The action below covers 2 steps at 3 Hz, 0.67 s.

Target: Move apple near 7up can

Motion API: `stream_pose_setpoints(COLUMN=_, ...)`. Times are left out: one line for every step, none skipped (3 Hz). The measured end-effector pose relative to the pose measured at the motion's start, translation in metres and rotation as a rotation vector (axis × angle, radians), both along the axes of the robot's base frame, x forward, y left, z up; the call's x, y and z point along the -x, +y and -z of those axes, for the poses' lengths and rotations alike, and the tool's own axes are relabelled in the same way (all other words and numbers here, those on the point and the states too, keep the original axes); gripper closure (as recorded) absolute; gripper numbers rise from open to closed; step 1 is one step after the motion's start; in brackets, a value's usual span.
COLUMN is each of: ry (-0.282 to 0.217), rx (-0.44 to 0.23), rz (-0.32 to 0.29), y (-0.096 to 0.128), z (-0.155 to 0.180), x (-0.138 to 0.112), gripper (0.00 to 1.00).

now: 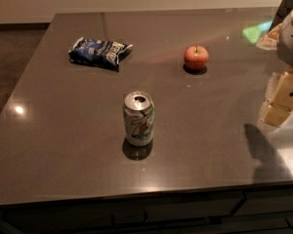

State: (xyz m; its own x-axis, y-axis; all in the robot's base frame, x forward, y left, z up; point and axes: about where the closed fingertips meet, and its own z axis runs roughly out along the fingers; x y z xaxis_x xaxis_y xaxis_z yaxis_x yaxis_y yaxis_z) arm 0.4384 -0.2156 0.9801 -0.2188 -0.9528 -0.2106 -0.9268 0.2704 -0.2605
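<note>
Gripper (282,101) sits half-cropped at right, apart from apple (196,57).

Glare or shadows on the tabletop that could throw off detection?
Camera view: a bright glare spot on the table near its left edge, a green reflection far right; the 7up can and apple sit on small dark shadows; a large shadow lies just in front of the gripper, at the right edge.
</note>
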Motion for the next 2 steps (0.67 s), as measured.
stream_pose_setpoints(ry=0.000, rx=0.000, rz=0.000, y=0.000, z=0.000, x=0.000, gripper=0.00)
stream_pose_setpoints(ry=-0.013, rx=0.000, rz=0.008, y=0.003, z=0.001, x=-0.014, gripper=0.00)
